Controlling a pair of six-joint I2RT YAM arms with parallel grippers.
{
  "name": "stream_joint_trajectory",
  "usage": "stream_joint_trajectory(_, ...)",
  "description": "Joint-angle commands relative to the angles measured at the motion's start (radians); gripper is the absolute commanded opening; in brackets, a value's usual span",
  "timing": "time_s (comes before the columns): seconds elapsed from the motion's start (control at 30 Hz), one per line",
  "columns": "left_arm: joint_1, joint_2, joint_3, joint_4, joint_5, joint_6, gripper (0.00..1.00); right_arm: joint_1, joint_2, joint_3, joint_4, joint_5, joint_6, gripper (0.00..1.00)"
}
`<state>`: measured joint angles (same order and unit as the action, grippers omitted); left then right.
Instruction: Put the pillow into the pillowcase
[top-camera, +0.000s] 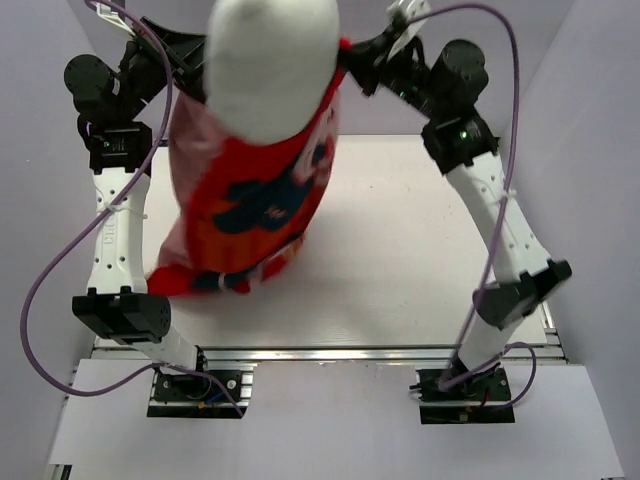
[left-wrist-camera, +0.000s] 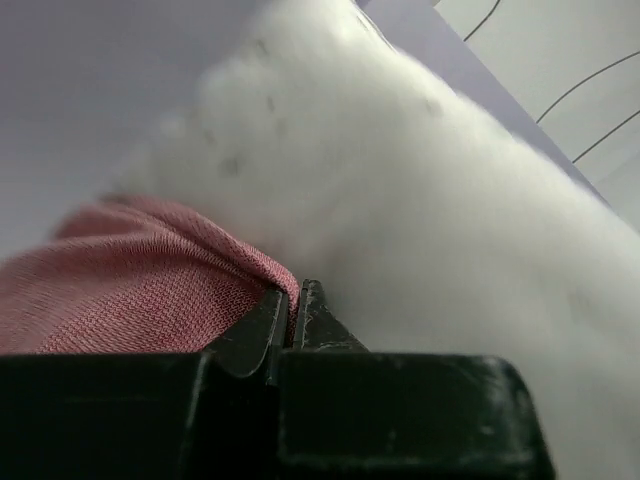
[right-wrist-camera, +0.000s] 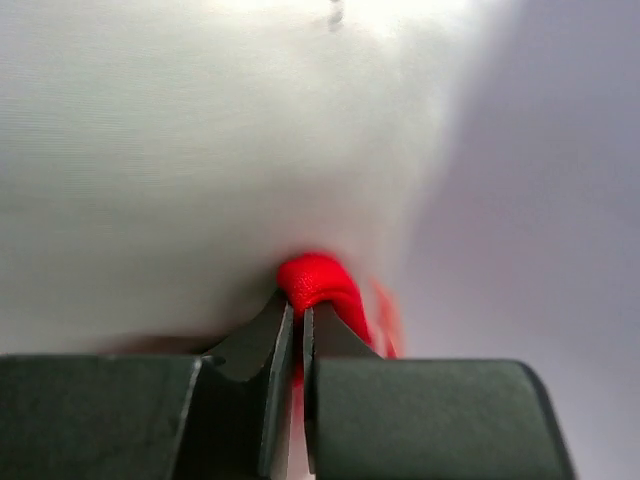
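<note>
Pillow (top-camera: 270, 60): white and plump, held high between the two arms. I see its top half bulging out of the cover's mouth, and the lower part is inside.
Pillowcase (top-camera: 250, 210): red with navy print, hanging from both claws. Its bottom end droops toward the near-left of the bench; I cannot tell whether it touches.
Left claw (left-wrist-camera: 293, 300): jaws pinched almost together on a fold of the pillowcase rim, which looks pinkish in my left wrist view. The pillow is pressed right behind it.
Right claw (right-wrist-camera: 297, 310): jaws nearly closed too, with a bright red bunch of pillowcase edge squeezed between the tips. White pillow fills the view beyond.
Bench (top-camera: 420, 250): white top, lying under the hanging load.
Left arm (top-camera: 115, 230): raised, at the cover's left side.
Right arm (top-camera: 495, 215): raised, at the cover's right side.
Cables (top-camera: 60, 260): purple — one loops off each arm.
</note>
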<state>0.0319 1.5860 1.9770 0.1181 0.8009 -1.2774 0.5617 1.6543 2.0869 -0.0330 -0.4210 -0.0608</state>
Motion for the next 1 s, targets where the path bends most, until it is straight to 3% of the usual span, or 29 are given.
stream_joint_trajectory(0.0,0.002,-0.089,0.049,0.137,0.060,-0.024,0.00,-0.126,0.042,0.196,0.174,0.145,0.052,0.00)
stream_joint_trajectory(0.03,0.005,-0.109,0.024,0.109,0.054,0.007,0.00,-0.125,-0.041,0.136,0.302,0.095,0.084,0.00)
stream_joint_trajectory(0.07,0.006,-0.132,0.013,0.079,0.037,0.035,0.00,-0.117,-0.088,-0.028,0.383,0.081,0.084,0.00)
stream_joint_trajectory(0.13,0.020,-0.198,-0.032,-0.044,-0.072,0.127,0.00,-0.103,-0.142,-0.099,0.456,0.111,0.064,0.00)
stream_joint_trajectory(0.2,0.040,-0.237,-0.081,-0.049,-0.139,0.138,0.00,-0.108,-0.064,-0.003,0.383,0.172,0.065,0.00)
stream_joint_trajectory(0.27,0.043,-0.232,-0.101,-0.046,-0.154,0.121,0.00,-0.134,-0.033,0.073,0.195,0.000,0.154,0.00)
stream_joint_trajectory(0.3,0.043,-0.200,-0.087,-0.047,-0.149,0.096,0.00,-0.123,-0.080,0.033,0.158,-0.122,0.171,0.00)
stream_joint_trajectory(0.33,0.043,-0.178,-0.070,-0.064,-0.137,0.086,0.00,-0.043,-0.138,-0.050,0.162,-0.280,0.155,0.00)
stream_joint_trajectory(0.37,0.043,-0.158,-0.043,-0.064,-0.134,0.078,0.00,0.033,-0.206,-0.155,0.163,-0.289,0.082,0.00)
stream_joint_trajectory(0.4,0.043,-0.127,-0.031,-0.064,-0.129,0.064,0.00,0.108,-0.352,-0.383,0.174,-0.260,-0.013,0.00)
stream_joint_trajectory(0.43,0.042,-0.118,-0.023,-0.077,-0.120,0.059,0.00,0.223,-0.414,-0.489,0.209,-0.222,-0.084,0.00)
stream_joint_trajectory(0.5,0.043,-0.107,-0.003,-0.122,-0.132,0.078,0.00,0.265,-0.471,-0.605,0.252,-0.213,-0.149,0.00)
stream_joint_trajectory(0.6,0.045,-0.098,-0.004,-0.128,-0.126,0.047,0.00,0.245,-0.392,-0.533,0.206,-0.071,-0.249,0.00)
stream_joint_trajectory(0.67,0.043,-0.081,0.008,0.000,-0.065,-0.009,0.00,0.085,-0.317,-0.443,0.313,0.036,-0.172,0.00)
stream_joint_trajectory(0.7,0.043,-0.078,0.029,0.036,-0.043,-0.066,0.00,0.023,-0.186,-0.345,0.273,0.062,-0.113,0.00)
stream_joint_trajectory(0.73,0.043,-0.077,0.048,0.057,-0.028,-0.082,0.00,-0.093,-0.107,-0.094,0.224,0.115,-0.059,0.00)
stream_joint_trajectory(0.77,0.042,-0.078,0.071,0.040,-0.014,-0.085,0.00,-0.144,-0.038,0.027,0.176,0.128,-0.018,0.00)
stream_joint_trajectory(0.83,0.043,-0.090,0.131,-0.097,-0.005,-0.028,0.00,-0.227,0.088,0.213,0.119,0.125,0.053,0.00)
stream_joint_trajectory(0.9,0.048,-0.124,0.129,-0.217,-0.046,0.073,0.00,-0.229,0.046,0.167,0.137,0.081,0.082,0.00)
stream_joint_trajectory(0.93,0.048,-0.139,0.085,-0.303,-0.067,0.097,0.00,-0.211,-0.005,0.094,0.238,-0.055,0.152,0.00)
stream_joint_trajectory(0.97,0.048,-0.155,0.051,-0.325,-0.089,0.113,0.00,-0.179,-0.057,-0.104,0.301,-0.114,0.168,0.00)
